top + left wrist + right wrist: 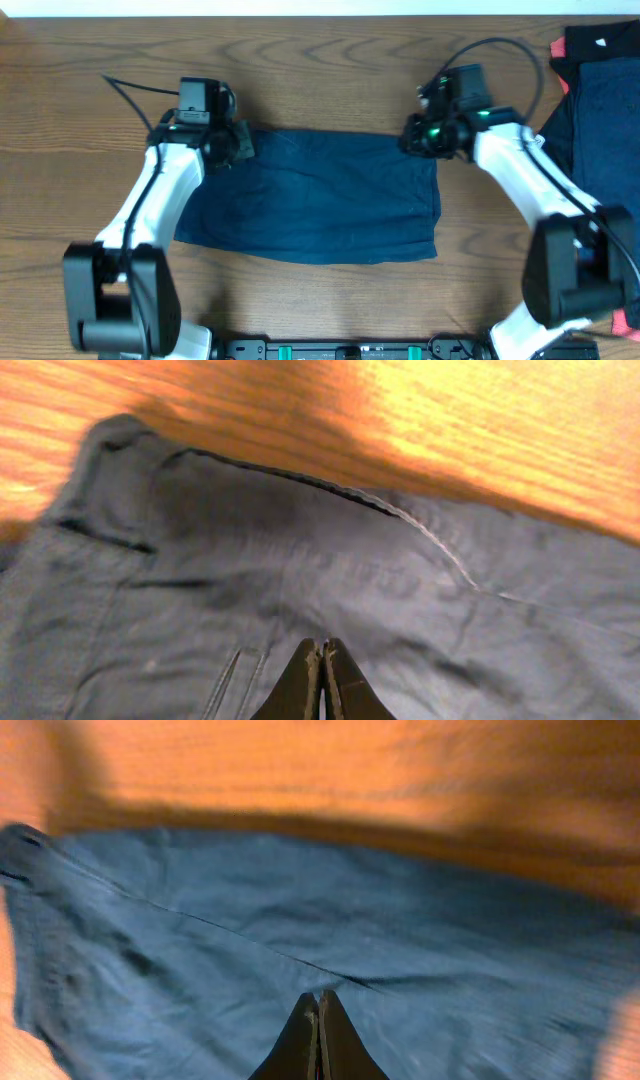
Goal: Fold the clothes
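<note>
A brown wood-grain table [320, 60] fills the overhead view. The navy-blue garment [320, 210] lies flat at centre frame as a wide rectangle. A pile of spare clothes [600, 90], black, red and navy, sits at the upper right.

The left gripper [232, 150] is at the garment's upper-left corner and the right gripper [415, 135] at its upper-right corner. Both are clenched, fingertips pressed together. Whether cloth is pinched between them cannot be told.

The fabric looks soft, light and limp, so it will likely sag and crease. The corners and stitched edges seem the best places to hold.

Only the left wrist view shows a raised seam [420, 530] and pocket stitching. Only the overhead view shows the whole outline.
</note>
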`<state>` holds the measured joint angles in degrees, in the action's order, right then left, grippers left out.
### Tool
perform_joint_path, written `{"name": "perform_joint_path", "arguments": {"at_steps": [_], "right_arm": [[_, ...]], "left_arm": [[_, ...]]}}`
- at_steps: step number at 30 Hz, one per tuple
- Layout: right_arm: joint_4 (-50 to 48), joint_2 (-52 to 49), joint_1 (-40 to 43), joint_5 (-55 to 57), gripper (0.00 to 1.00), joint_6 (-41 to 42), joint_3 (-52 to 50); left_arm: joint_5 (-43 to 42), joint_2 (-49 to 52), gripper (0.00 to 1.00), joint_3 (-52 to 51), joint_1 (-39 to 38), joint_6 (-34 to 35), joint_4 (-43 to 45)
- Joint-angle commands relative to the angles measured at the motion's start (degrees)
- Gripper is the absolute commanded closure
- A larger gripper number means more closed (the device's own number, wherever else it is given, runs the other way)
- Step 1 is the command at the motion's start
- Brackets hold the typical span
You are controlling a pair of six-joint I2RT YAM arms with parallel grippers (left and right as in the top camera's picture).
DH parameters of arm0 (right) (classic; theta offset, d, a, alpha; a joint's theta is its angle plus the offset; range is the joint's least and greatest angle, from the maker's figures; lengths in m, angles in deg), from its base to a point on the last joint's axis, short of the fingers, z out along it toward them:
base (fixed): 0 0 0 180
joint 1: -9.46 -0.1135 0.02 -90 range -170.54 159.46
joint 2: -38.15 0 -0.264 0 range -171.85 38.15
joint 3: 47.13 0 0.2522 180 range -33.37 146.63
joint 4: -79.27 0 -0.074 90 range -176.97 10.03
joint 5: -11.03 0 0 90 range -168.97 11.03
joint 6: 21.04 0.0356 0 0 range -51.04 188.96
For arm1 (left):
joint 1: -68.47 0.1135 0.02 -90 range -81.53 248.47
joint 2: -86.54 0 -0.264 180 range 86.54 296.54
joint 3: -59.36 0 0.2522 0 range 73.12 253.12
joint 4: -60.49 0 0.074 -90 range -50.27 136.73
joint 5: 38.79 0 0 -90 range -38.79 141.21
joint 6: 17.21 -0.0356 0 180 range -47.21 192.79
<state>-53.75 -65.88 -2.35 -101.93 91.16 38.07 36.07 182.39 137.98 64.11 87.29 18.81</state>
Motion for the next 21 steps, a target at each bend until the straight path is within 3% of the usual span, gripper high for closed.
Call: {"name": "perform_joint_path", "arguments": {"at_steps": [1,14,18,21], "right_arm": [[-0.52,-5.29,-1.09,1.75,0.99,3.78,0.31],[4.00,-12.33,2.47,7.78,0.99,2.43,0.31],[4.50,-12.35,4.22,8.17,0.99,1.46,0.31],[4.55,-12.35,6.03,8.26,0.99,1.33,0.33]], "left_arm": [[-0.68,3.52,0.94,-0.26,0.09,-2.43,1.33],[14.56,16.61,0.93,-0.28,1.88,-2.86,5.53],[14.56,17.99,0.93,-0.28,4.59,-2.82,6.25],[14.56,17.81,0.93,-0.26,7.23,0.85,6.25]]}}
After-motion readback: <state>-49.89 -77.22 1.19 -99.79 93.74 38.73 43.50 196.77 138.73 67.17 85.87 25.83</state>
